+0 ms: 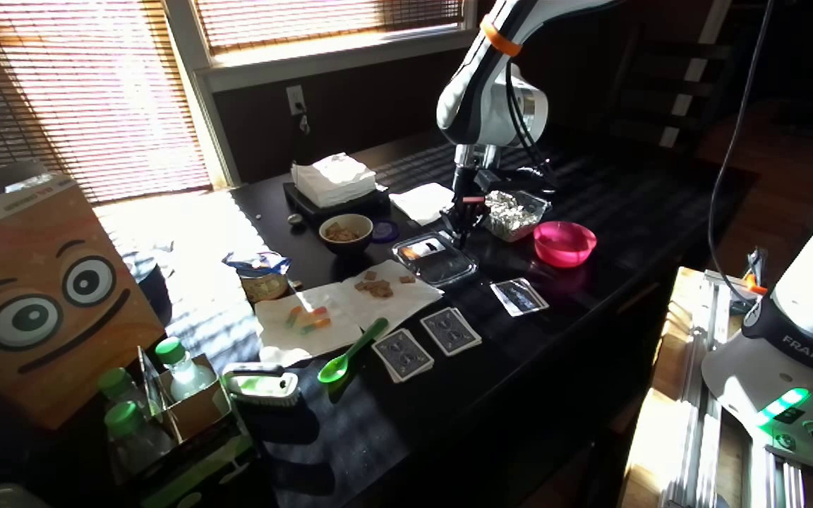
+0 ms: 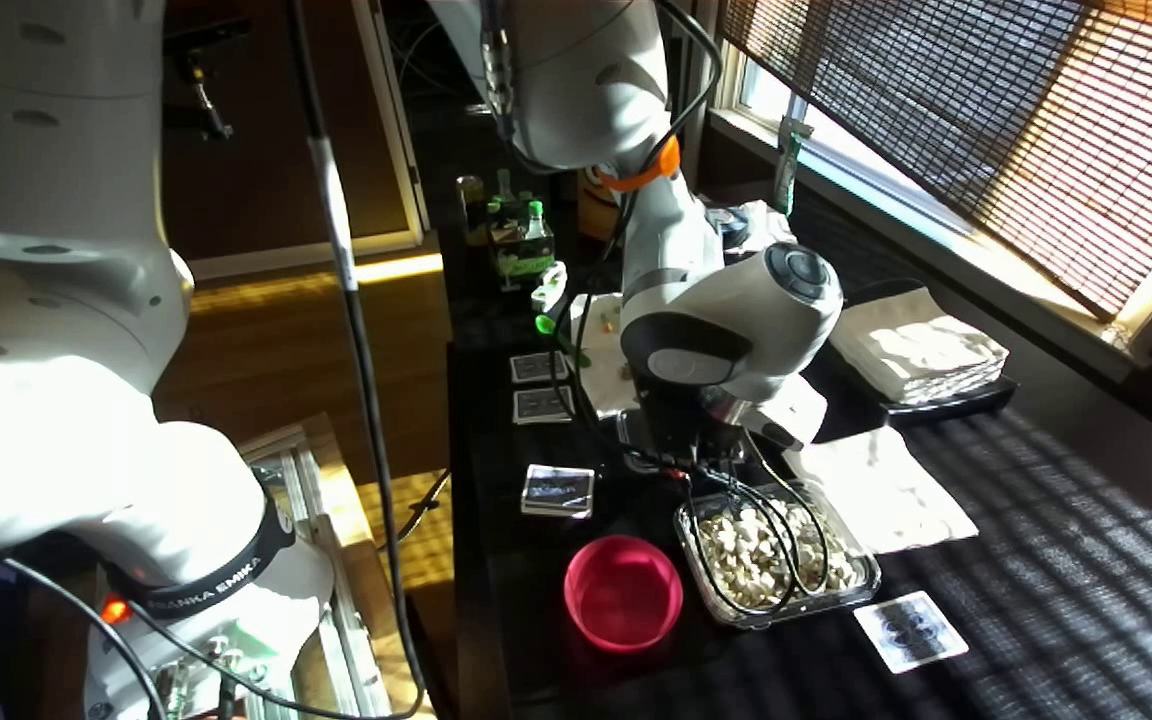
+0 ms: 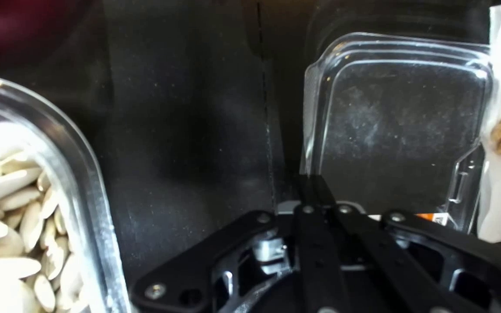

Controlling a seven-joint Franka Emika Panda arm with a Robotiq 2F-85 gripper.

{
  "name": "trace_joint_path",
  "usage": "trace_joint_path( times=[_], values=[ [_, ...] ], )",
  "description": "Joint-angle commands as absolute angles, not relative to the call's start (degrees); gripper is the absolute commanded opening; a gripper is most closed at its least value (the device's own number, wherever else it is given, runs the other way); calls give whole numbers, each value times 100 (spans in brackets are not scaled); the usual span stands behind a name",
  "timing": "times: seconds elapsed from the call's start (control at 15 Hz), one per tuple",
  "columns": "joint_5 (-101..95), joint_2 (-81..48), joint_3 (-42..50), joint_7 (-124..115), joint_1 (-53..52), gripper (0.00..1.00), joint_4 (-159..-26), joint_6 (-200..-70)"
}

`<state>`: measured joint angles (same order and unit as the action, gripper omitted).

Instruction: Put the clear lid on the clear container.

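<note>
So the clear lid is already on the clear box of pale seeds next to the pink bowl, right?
Almost: the clear lid isn't on the clear box. The wrist view shows it off to one side, with dark table between the two. The box does hold pale seeds and stand next to the pink bowl.

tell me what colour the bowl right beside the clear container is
Bright pink. The bowl shows best in an exterior view, with sunlight on it.
</note>
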<state>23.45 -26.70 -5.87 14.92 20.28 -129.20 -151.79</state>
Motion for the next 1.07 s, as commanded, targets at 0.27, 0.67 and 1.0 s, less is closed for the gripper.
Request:
trace_joint_path(
  times=[0.27, 0.67, 1.0],
  values=[
    [2557, -2070, -593, 1809, 2037, 0, -13198, -14997],
    [2327, -1502, -275, 1629, 1760, 0, -13350, -14552],
    [2187, -1101, 74, 1608, 1579, 0, -13307, -14164]
  ],
)
